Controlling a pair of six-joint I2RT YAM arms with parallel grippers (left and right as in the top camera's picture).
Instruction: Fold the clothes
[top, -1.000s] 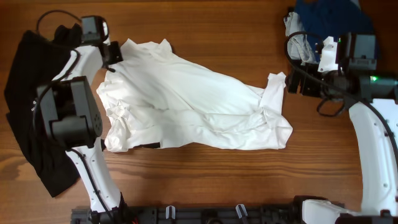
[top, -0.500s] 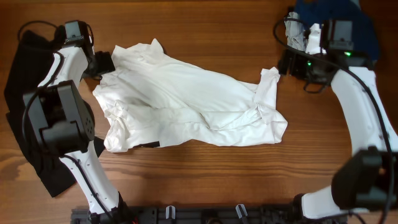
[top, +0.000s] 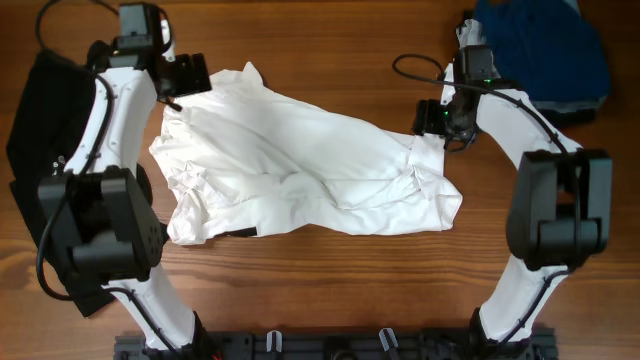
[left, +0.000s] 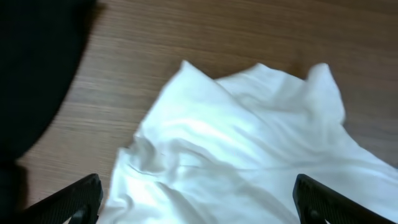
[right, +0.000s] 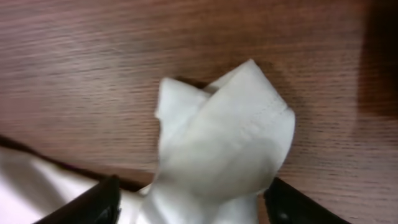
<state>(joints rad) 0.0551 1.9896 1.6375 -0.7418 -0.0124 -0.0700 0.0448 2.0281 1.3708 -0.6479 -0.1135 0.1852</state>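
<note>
White T-shirt (top: 300, 170) is being left spread and crumpled mid-table (top: 330, 50). Left gripper (top: 195, 75) is being held over the shirt's top-left corner, jaws wide apart and nothing being gripped. Right gripper (top: 430, 118) is being held with jaws partly apart, straddling the bunched sleeve end (right: 224, 137) at the shirt's right edge; no firm pinch is being shown. Black garment (top: 40, 150) is lying at the table's left edge, blue garment (top: 545, 50) at the far right corner.

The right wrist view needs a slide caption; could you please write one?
Right gripper, jaws apart, straddles a bunched corner of the white T-shirt on the wooden table.
</note>
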